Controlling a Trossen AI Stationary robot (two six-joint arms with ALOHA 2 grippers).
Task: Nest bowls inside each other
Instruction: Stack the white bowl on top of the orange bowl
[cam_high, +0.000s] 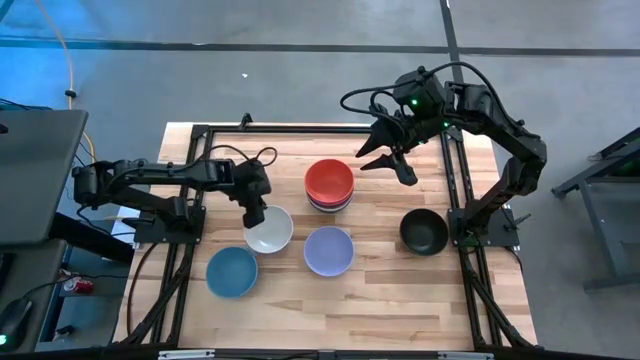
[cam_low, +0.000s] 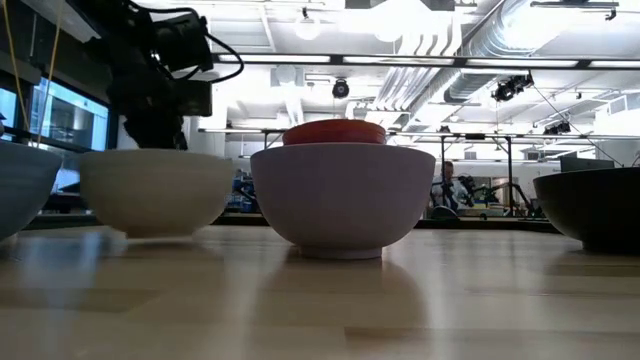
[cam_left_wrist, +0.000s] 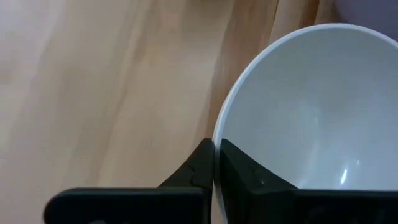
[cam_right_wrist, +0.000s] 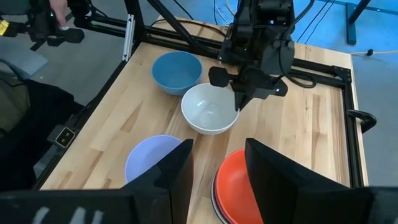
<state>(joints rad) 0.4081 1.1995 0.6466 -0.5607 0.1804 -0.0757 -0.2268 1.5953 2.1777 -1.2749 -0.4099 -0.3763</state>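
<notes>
A white bowl (cam_high: 270, 230) (cam_low: 155, 190) (cam_right_wrist: 208, 111) stands on its base left of centre, and my left gripper (cam_high: 254, 213) (cam_left_wrist: 215, 146) (cam_right_wrist: 238, 104) is shut on its rim. Near it rest a blue bowl and a lavender bowl; a black bowl (cam_high: 423, 232) (cam_low: 595, 205) rests far from it, at the right. A stack topped by a red bowl (cam_high: 329, 182) (cam_right_wrist: 239, 186) stands at centre; rims of other bowls show beneath it. My right gripper (cam_high: 388, 165) (cam_right_wrist: 217, 168) hangs open in the air, right of the red stack. My left gripper pinches the white bowl's rim (cam_left_wrist: 217, 134) on the side toward the table's far left. One finger (cam_left_wrist: 245, 177) is inside the bowl and the other finger (cam_left_wrist: 193, 174) outside. The fingers come from above, pointing down. The bowl stays upright with its base (cam_low: 150, 232) on the table.
Bare wood (cam_high: 400, 300) lies along the near edge and in the far left part of the table. A black metal frame (cam_high: 455, 180) borders the top. People and equipment show in the room beyond, in the low view.
</notes>
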